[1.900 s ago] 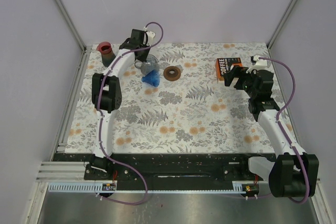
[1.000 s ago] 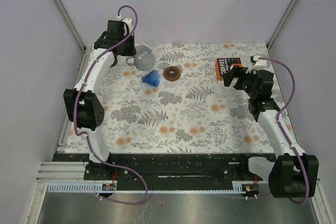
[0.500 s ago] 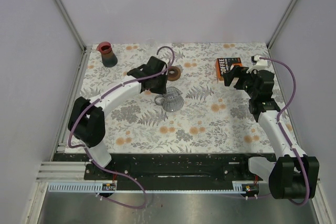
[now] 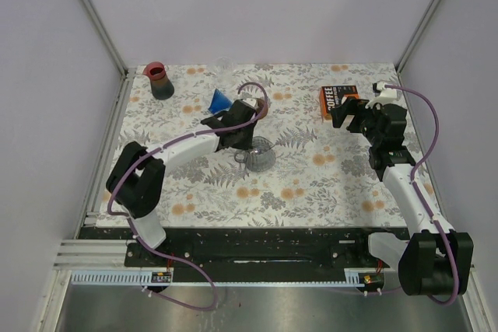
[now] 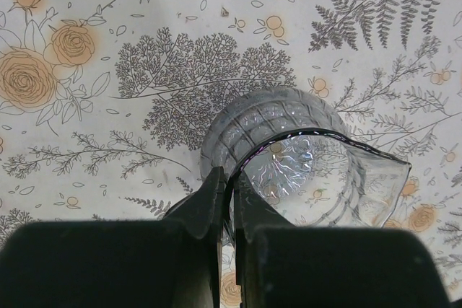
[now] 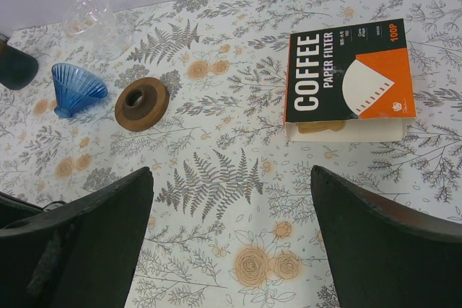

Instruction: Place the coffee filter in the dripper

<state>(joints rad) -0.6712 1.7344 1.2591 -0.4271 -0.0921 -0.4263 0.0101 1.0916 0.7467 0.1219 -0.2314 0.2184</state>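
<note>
We judge this a setup step. Our left gripper [image 5: 229, 178] pinches the rim of the one glass carafe [image 5: 303, 164], which stands on the table [image 5: 86, 142] beneath it. Our right gripper [image 6: 231, 178] hangs spread wide, holding nothing. The one coffee filter box [image 6: 350, 81] lies just ahead of it, with coffee filters [image 6: 317, 126] showing at its open edge. The one blue dripper [image 4: 220, 101] lies beyond the left gripper, near one brown ring [image 6: 142, 104]. The next move, we think, calls for letting go of the carafe and drawing out a filter.
</note>
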